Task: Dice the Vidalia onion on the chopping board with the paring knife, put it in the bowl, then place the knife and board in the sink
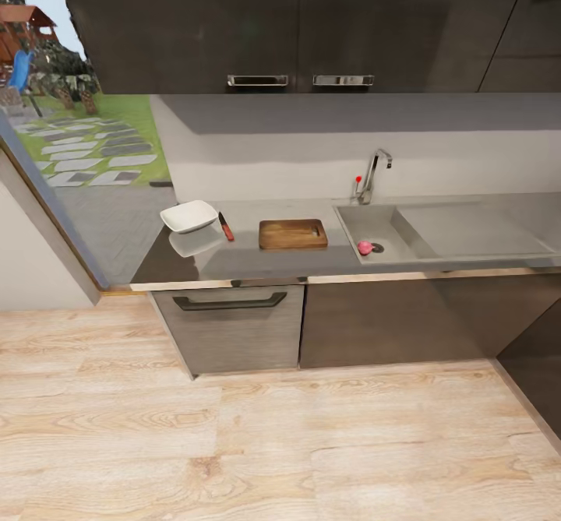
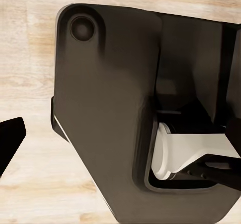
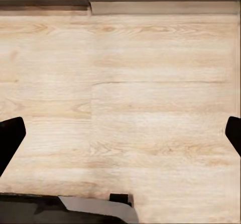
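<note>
Pale oak-look plank floor (image 1: 280,427) occupies the near ground, bare and open across its whole width up to the cabinet fronts.

Right gripper (image 3: 120,133): two dark fingertips (image 3: 9,138) at opposite margins of the right wrist view, set wide apart, nothing between them but floor planks.

Left gripper: one dark fingertip (image 2: 10,138) visible in the left wrist view over the floor; the other side is taken up by a dark robot body panel (image 2: 110,108), so whether it is apart or together cannot be told.

Dark grey base cabinets (image 1: 234,326), one door with a long dark handle, stand under the bench.

Bench (image 1: 257,260): grey, slightly reflective, pale front edge, ending at its left corner near a glazed opening onto a garden (image 1: 86,139).

Items on the bench, left to right:
- Bowl (image 1: 189,216), white, squarish, contents not discernible.
- Paring knife (image 1: 226,227), red handle, just beside the bowl on its right.
- Chopping board (image 1: 292,234), brown wood, lying flat, nothing on it, apart from the knife, short of the sink.
- Sink (image 1: 351,229), grey basin; the onion (image 1: 365,248), pinkish and round, lies inside beside the dark drain. Drainboard wing (image 1: 467,229) extends to the right, bare.

Chrome tap (image 1: 375,170) stands at the rear rim of the basin. Dark wall cabinets (image 1: 296,22) with two chrome handles hang above.
</note>
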Motion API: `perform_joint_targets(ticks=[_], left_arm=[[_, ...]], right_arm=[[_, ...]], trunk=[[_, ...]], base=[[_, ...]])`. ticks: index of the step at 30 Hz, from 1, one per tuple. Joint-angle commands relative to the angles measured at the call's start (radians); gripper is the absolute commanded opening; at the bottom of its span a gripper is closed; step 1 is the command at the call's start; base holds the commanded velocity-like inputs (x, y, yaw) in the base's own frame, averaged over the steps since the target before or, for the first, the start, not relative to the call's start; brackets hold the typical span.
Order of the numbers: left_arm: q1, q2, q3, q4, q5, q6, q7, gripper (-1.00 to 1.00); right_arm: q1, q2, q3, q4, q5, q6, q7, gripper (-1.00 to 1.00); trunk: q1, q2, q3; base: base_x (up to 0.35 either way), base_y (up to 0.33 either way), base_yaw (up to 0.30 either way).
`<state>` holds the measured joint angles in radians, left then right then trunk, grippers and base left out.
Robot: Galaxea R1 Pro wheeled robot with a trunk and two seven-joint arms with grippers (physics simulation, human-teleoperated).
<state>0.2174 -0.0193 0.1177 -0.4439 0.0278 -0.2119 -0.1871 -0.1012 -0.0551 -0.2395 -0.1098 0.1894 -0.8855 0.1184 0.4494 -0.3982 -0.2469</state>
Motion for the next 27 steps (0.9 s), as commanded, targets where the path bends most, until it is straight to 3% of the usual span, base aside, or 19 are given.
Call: perform_joint_targets(ticks=[1,5,8,10,16,23,27], left_arm=[[0.000,-0.001,0.008,-0.003,0.003,0.002,-0.010,1.00],[0.000,-0.001,0.009,-0.006,0.003,0.003,-0.009,1.00],[0.000,-0.001,0.009,-0.007,0.003,0.003,-0.009,1.00],[0.000,-0.001,0.010,-0.005,0.003,0.003,-0.009,1.00],[0.000,-0.001,0.011,-0.002,0.003,0.003,-0.009,1.00],[0.000,-0.002,0.011,-0.001,0.004,0.003,-0.009,1.00],[0.000,-0.002,0.011,0.000,0.004,0.003,-0.009,1.00]], right_arm=[[0.000,0.000,-0.008,-0.053,0.004,0.069,-0.007,1.00],[0.000,0.007,-0.008,-0.236,0.002,0.293,-0.031,1.00],[0.000,0.012,-0.007,-0.369,-0.001,0.416,-0.036,1.00],[0.000,0.024,-0.006,-0.477,-0.002,0.459,-0.037,1.00],[0.000,0.045,-0.003,-0.655,-0.003,0.485,-0.040,1.00],[0.000,0.104,0.002,-0.840,-0.001,0.574,-0.035,1.00],[0.002,0.153,0.003,-0.921,0.003,0.551,-0.011,1.00]], trunk=[[0.001,-0.002,-0.002],[0.001,-0.002,-0.002],[0.001,-0.002,-0.002],[0.001,-0.002,-0.002],[0.001,-0.002,-0.002],[0.001,-0.002,-0.002],[0.001,-0.002,-0.002]], base=[[0.000,0.000,0.000],[0.000,0.000,0.000],[0.000,0.000,0.000],[0.000,0.000,0.000],[0.000,0.000,0.000],[0.000,0.000,0.000],[0.000,0.000,0.000]])
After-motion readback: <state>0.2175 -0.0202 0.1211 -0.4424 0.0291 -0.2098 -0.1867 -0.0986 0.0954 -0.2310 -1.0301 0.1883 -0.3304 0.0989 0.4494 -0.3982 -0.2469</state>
